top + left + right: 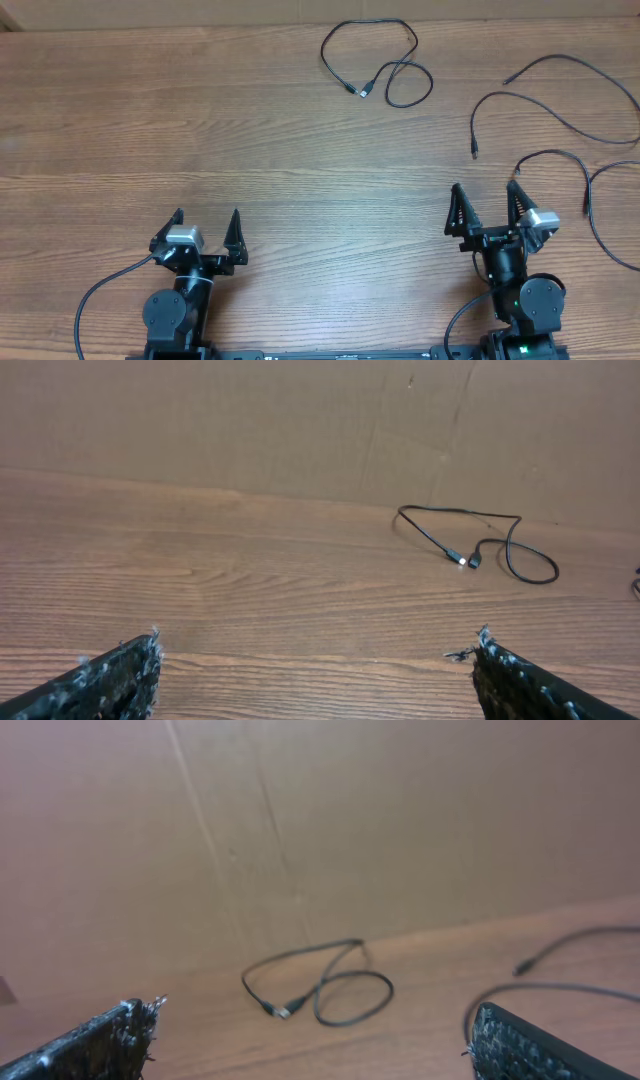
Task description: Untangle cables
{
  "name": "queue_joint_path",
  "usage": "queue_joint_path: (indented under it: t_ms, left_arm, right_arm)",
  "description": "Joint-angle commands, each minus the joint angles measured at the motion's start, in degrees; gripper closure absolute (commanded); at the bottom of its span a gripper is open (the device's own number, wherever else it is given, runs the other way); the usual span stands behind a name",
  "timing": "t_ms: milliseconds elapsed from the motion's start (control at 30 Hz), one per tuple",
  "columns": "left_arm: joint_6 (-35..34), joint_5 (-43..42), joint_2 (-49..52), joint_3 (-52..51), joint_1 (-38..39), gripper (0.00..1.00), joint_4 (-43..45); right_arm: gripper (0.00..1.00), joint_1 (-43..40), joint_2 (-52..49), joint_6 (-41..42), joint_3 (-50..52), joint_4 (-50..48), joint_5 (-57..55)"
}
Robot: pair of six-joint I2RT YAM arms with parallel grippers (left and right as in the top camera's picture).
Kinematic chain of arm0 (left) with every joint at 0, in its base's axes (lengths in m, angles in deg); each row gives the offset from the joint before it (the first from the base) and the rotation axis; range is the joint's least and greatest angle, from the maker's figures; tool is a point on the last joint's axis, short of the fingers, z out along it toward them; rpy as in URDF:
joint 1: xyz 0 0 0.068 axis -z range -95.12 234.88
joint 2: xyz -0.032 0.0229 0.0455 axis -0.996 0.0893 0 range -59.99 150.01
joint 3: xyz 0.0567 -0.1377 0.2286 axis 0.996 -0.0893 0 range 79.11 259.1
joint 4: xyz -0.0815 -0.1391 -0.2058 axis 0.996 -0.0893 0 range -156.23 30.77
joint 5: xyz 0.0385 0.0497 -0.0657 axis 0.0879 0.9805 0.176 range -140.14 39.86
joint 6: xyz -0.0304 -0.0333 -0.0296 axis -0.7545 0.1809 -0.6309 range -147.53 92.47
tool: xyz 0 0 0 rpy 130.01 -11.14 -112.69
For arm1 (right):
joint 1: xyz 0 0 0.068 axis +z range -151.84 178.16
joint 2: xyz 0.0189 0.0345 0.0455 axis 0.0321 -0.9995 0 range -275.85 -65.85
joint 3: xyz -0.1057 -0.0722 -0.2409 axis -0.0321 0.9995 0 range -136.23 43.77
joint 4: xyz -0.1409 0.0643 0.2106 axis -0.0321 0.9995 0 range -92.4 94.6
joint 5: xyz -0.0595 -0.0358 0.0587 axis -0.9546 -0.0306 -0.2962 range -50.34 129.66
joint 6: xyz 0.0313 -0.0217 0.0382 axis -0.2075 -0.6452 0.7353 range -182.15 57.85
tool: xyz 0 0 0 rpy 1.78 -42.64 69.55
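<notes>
Upper centre, looped cable (398, 65): crosses itself; best to pinch a plug end and draw it straight.
Left gripper (206, 213): wide open, empty.
Right gripper (485, 186): wide open, empty.

The left arm (175, 312) and right arm (530, 298) are black with round joints, silver-grey wrist blocks (185, 236) and looping black wires (98, 300); the left gripper (207, 216) and right gripper (485, 188) have pointed black fingers (235, 226)

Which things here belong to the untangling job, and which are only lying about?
For the job:
- looped cable, far middle
- long cable, far right
- third cable, near the right tool

Not part of it:
- wooden table
- cardboard wall behind
</notes>
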Motion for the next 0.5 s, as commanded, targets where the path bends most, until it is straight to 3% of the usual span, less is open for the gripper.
queue_joint_path:
  t_ms: [0,233,467]
  left_arm:
    - [0.68,-0.59,-0.44,-0.20,-0.42,0.00,-0.11]
    - [0.68,-0.59,-0.44,-0.20,-0.42,0.00,-0.11]
    - [0.68,-0.59,-0.44,-0.22,-0.42,0.00,-0.11]
  right_arm:
    - [0.00,-0.96,1.53,-0.02,0.59,2.38,-0.79]
    - [0.00,-3.43,16.33,-0.02,0.59,18.91,-0.81]
    - [0.00,-6.51,16.15,0.07,0.61,18.56,-0.42]
